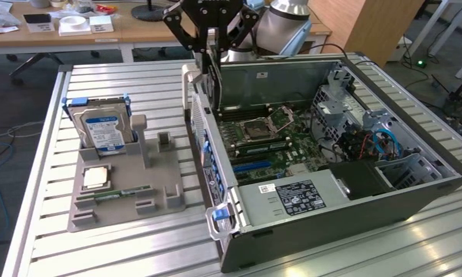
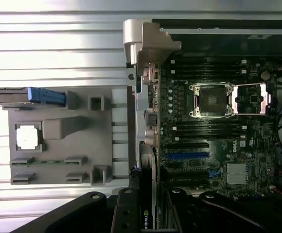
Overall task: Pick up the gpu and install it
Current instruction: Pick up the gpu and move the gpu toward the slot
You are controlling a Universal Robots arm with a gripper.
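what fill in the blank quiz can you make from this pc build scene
1. The tool grips the ___.
2. The drive stands on the exterior view's ___ of the case.
3. The cpu lies flat on the gray ___.
Missing words: gpu; left; tray.

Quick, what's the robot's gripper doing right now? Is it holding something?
Gripper: closed on the gpu, holding it on edge above the open computer case.
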